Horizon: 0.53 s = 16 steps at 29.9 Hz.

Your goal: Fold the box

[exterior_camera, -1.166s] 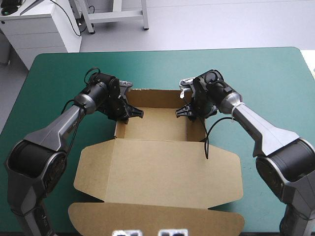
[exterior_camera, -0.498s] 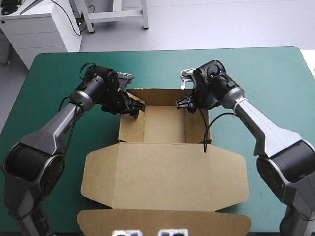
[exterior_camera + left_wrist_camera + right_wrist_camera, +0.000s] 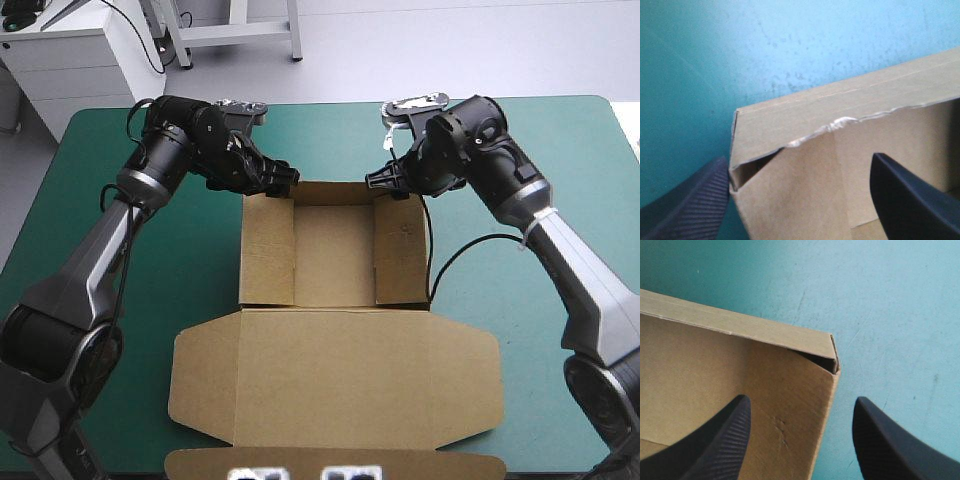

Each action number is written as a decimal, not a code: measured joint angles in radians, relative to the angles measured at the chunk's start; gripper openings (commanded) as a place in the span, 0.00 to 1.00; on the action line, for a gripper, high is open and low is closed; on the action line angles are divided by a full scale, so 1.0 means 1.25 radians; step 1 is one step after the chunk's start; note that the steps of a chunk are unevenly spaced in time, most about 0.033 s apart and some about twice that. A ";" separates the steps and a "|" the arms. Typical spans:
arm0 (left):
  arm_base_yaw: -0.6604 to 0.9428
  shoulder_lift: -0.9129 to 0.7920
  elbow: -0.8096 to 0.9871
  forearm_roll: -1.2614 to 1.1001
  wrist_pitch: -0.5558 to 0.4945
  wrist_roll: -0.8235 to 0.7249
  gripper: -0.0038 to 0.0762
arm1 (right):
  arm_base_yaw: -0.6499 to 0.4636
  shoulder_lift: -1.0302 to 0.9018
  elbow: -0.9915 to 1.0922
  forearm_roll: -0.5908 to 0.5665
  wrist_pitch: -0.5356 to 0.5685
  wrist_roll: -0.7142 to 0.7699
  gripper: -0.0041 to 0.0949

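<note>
Two splayed hands astride box corners.

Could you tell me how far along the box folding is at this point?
Done: the box stands as an open tray, walls raised. In hand: the left tool and right tool, both open, each straddle a far corner. Left: the lid lies flat at the near edge.

The box sits in the middle of the table, walled half toward 12 o'clock, lid lying flat toward 6. My left gripper is at the walled half's 11 o'clock corner and my right gripper at 1 o'clock. Each straddles a side wall, one finger inside, one outside.
</note>
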 measured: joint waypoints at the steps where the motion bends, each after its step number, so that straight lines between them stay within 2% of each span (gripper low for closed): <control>1: 0.000 -0.011 -0.001 -0.007 0.000 0.000 0.72 | 0.000 -0.013 0.000 0.006 0.001 0.000 0.60; 6: 0.000 -0.093 -0.003 -0.019 0.000 0.005 0.63 | 0.000 -0.076 0.000 0.061 0.002 0.000 0.60; 9: 0.000 -0.162 -0.005 -0.020 0.001 0.027 0.52 | 0.000 -0.106 -0.001 0.101 0.002 -0.010 0.60; 12: 0.000 -0.245 -0.005 -0.021 0.002 0.037 0.32 | 0.000 -0.120 0.001 0.113 0.002 -0.025 0.60; 15: 0.000 -0.321 -0.001 -0.022 0.002 0.080 0.03 | 0.000 -0.124 0.040 0.091 0.002 -0.026 0.60; 16: 0.000 -0.348 0.006 -0.022 0.002 0.095 0.04 | 0.000 -0.124 0.058 0.081 0.002 -0.025 0.60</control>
